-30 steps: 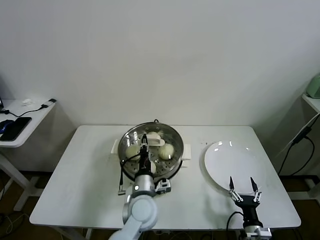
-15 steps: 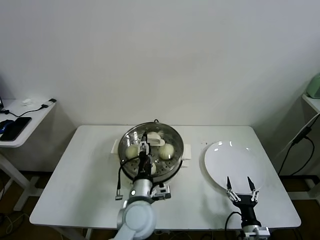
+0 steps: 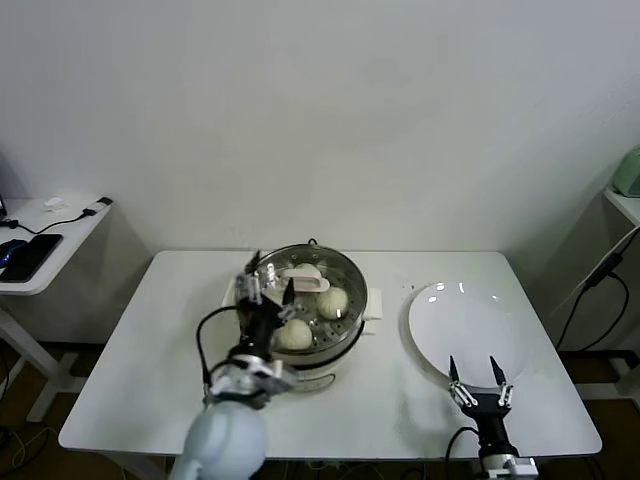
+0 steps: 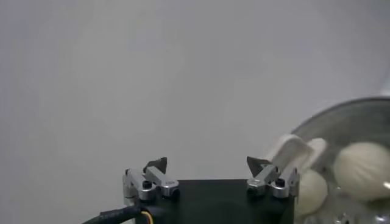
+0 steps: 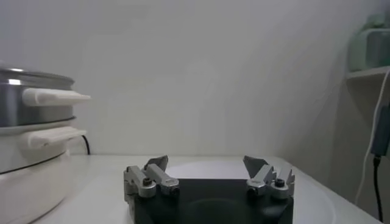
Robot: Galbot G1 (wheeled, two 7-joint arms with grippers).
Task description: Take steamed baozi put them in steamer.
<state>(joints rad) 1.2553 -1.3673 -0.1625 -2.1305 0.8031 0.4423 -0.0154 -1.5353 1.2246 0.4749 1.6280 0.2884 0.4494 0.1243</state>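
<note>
The steamer (image 3: 352, 278), a shiny steel pot on a white base, stands mid-table. Three cream-white baozi show inside it: one at the front (image 3: 294, 335), one on the right (image 3: 332, 301), one at the back (image 3: 306, 271) partly behind a white handle piece. My left gripper (image 3: 266, 281) hangs open and empty over the steamer's left rim. In the left wrist view the gripper (image 4: 207, 164) holds nothing, with the steamer rim (image 4: 341, 112) and two baozi (image 4: 364, 170) (image 4: 314, 190) off to one side. My right gripper (image 3: 470, 369) stands open by the plate's front edge.
A flat white plate (image 3: 465, 320) lies right of the steamer and shows in the right wrist view (image 5: 314, 198) beyond the gripper (image 5: 206, 163), with the steamer wall (image 5: 24, 100) off to the side. A side table with a phone (image 3: 30, 255) stands far left. A cable hangs at the right.
My left gripper opened at the handle of the steamer's clear lid, then rose and swung to its left rim, leaving the lid in place. My right gripper drifted slightly to the left.
</note>
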